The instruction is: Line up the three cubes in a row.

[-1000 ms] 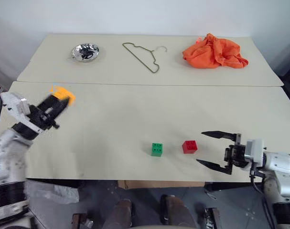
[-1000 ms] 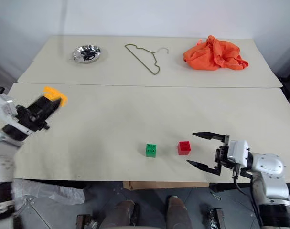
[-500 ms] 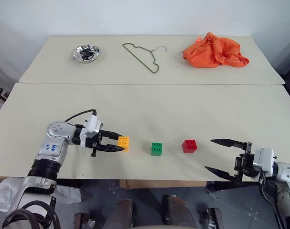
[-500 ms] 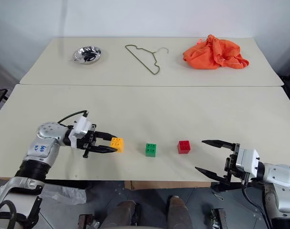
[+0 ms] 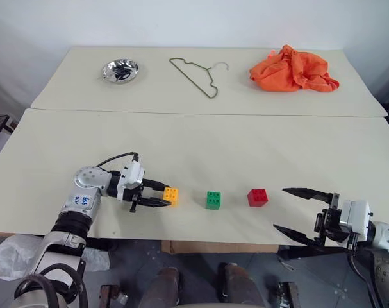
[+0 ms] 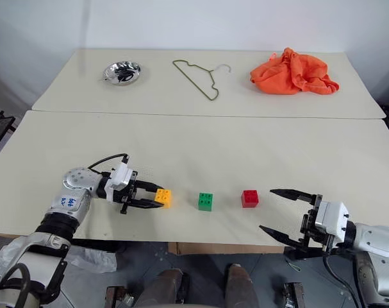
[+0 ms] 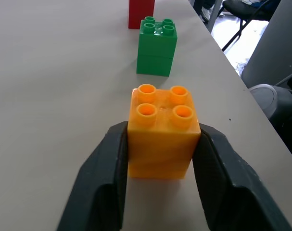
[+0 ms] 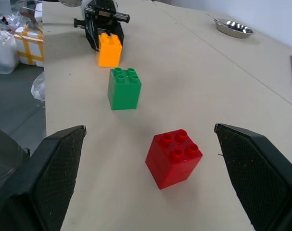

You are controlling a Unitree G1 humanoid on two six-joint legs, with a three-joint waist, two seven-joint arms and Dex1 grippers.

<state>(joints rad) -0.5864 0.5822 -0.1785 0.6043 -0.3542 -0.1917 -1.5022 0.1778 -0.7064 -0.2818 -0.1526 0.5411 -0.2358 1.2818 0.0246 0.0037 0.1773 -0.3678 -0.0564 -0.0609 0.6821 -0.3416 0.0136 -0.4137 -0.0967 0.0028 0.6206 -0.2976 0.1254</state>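
The orange-yellow cube stands on the table at the left end of a line with the green cube and the red cube, all studs up, near the front edge. My left gripper lies level over the table, shut on the orange-yellow cube, one black finger against each side. To the right of the red cube, my right gripper hangs wide open over the table near its front edge, holding nothing.
On the far table sit a metal bowl, a wire hanger and a crumpled orange cloth. A seam divides the two tables. The cubes stand close to the near table's front edge.
My left arm swung down from the raised far left and set the orange-yellow cube on the table left of the green one. The right gripper drew back slightly, still open.
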